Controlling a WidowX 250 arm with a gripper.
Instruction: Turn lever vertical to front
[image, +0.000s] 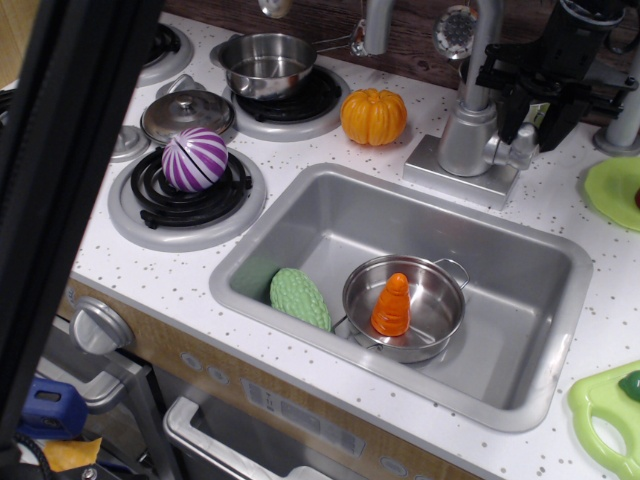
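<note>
The lever (522, 140) is a short silver-grey paddle on the side peg at the right of the faucet body (468, 135), at the back edge of the sink. It points up and slightly toward the front. My black gripper (532, 108) hangs just above and behind it. Its two fingers (507, 92) stand apart, one on each side of the lever's top. I see no firm contact between the fingers and the lever. The tall curved spout (482, 40) rises to the left of the gripper.
The sink (560, 330) holds a steel pot (440, 325) with an orange carrot toy (392, 305), and a green scrubber (300, 297). An orange pumpkin (374, 116) is on the counter, and a purple striped ball (195, 158), a pot (268, 64) and a lid (186, 113) are on the stove. A black bar (70, 170) blocks the left.
</note>
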